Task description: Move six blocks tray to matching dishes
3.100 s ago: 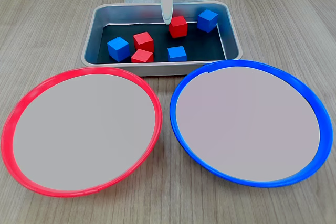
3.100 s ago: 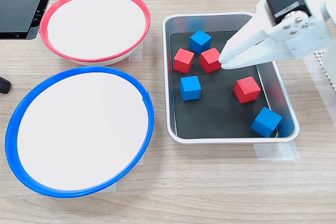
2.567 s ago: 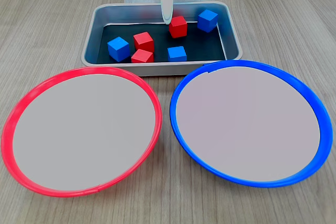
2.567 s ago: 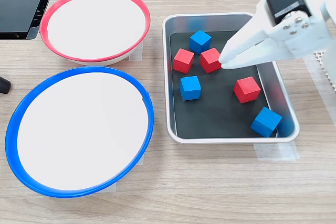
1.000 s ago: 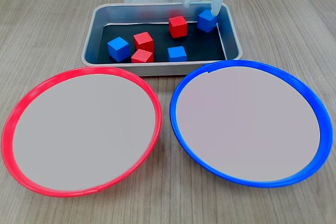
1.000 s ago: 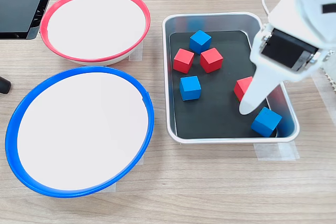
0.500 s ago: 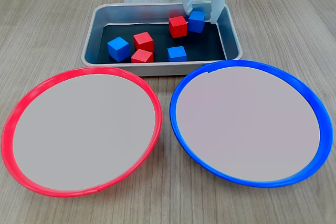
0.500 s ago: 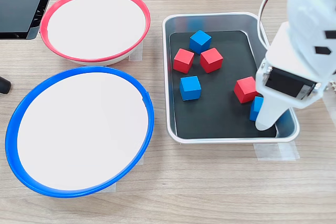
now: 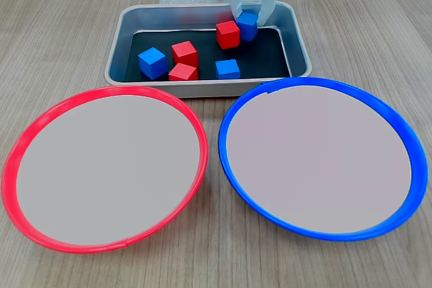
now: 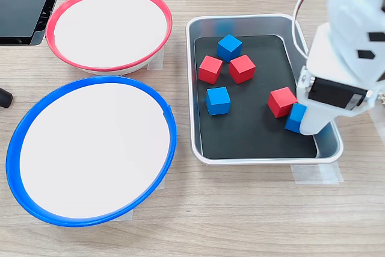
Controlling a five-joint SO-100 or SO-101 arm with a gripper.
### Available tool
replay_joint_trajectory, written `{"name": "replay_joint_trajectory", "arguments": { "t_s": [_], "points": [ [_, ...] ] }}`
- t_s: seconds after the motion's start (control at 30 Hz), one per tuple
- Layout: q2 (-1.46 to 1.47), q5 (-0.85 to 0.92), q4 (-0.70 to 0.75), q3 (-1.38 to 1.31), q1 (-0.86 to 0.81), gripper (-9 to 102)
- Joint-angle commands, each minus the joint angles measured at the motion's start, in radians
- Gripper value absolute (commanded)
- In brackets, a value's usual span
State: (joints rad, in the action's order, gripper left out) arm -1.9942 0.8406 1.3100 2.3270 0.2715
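Fixed view: gripper (image 9: pixel 249 19) clamped on blue block (image 9: pixel 248 25) inside tray (image 9: pixel 128 25), beside a red block (image 9: pixel 228 34). Block looks light, rigid, matte; hold opposite flat faces.

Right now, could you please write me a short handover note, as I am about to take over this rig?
Gripper: in the tray, fingers either side of a blue block; it has closed on it.
That block sits next to a red block.
All six blocks are in the tray: three red, three blue.
Red-rimmed dish and blue-rimmed dish hold nothing.
Done: nothing delivered.
Left: all six, blue ones to the blue-rimmed dish, red ones to the red-rimmed dish.
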Motion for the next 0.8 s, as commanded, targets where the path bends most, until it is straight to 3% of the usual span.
{"name": "replay_joint_trajectory", "arguments": {
  "t_s": [0.0, 0.1, 0.27, 0.43, 0.67, 0.77],
  "points": [
    [-0.037, 0.023, 0.063, -0.1, -0.023, 0],
    [-0.02, -0.078, 0.081, -0.437, -0.069, 0],
    [0.184, -0.212, -0.319, -0.713, -0.101, 0],
    [0.431, -0.196, -0.522, -0.804, -0.087, 0],
    [0.594, -0.183, -0.532, -0.811, -0.101, 17],
    [0.557, -0.184, -0.491, -0.793, -0.101, 15]
  ]
}}
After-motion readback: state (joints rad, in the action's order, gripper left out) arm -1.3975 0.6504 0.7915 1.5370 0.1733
